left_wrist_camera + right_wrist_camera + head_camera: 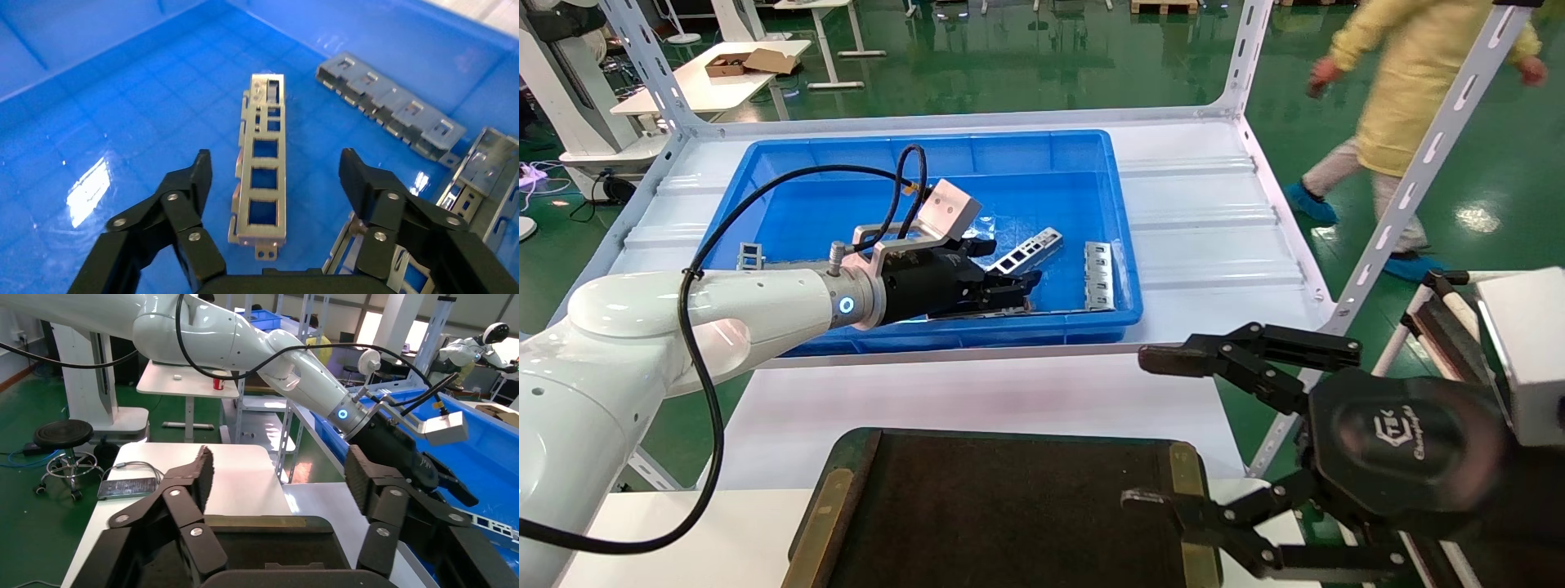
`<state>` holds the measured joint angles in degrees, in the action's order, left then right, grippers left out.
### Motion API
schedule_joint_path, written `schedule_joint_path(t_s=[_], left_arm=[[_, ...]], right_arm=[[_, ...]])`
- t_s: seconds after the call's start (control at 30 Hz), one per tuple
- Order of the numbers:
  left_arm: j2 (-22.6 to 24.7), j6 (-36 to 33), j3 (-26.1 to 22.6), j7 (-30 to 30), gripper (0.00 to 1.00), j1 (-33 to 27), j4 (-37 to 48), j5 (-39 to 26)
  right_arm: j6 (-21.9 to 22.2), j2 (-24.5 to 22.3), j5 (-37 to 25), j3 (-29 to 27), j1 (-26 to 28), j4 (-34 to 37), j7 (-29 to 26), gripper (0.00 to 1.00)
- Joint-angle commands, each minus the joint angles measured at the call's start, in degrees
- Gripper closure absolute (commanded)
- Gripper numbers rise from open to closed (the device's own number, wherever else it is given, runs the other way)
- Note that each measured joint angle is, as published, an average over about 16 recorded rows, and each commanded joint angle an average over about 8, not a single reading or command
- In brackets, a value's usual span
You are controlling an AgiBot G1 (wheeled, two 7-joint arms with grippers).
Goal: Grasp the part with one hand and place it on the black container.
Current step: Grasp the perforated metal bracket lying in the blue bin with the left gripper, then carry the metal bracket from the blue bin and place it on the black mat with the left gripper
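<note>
The part (263, 165), a silver channel with a row of rectangular windows, lies flat on the floor of the blue bin (122, 122). My left gripper (276, 165) hangs open just above it, one finger on each side, not touching. In the head view the left gripper (1009, 290) is low inside the bin (1042, 147), with the part (1027, 251) just beyond its fingertips. The black container (1009, 506), a flat dark tray with a brass-coloured rim, lies at the near table edge. My right gripper (1144, 429) is open and empty at the tray's right edge; it shows likewise in the right wrist view (280, 462).
More metal pieces lie in the bin: one (1098, 276) at the right wall, one (750, 257) at the left, two (392, 110) (483, 177) near the part. White rack posts (1418, 171) frame the shelf. A person in yellow (1418, 82) walks at the back right.
</note>
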<state>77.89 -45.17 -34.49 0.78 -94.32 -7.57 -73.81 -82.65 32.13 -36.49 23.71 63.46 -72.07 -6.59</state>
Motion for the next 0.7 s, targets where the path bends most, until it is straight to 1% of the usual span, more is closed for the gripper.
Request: schedule_joint_path(t_s=[0.03, 0.7], left_arm=[[-0.02, 0.21, -0.43, -0.4, 1.0, 0.14, -0.07, 0.01], [-0.03, 2.32, -3.38, -3.31, 1.0, 0.64, -1.15, 2.04]], right_arm=[[0.0, 0.0, 0.0, 0.0, 0.0, 0.0, 0.0, 1.0], [0.0, 0.0, 0.0, 0.0, 0.0, 0.0, 0.0, 1.0]])
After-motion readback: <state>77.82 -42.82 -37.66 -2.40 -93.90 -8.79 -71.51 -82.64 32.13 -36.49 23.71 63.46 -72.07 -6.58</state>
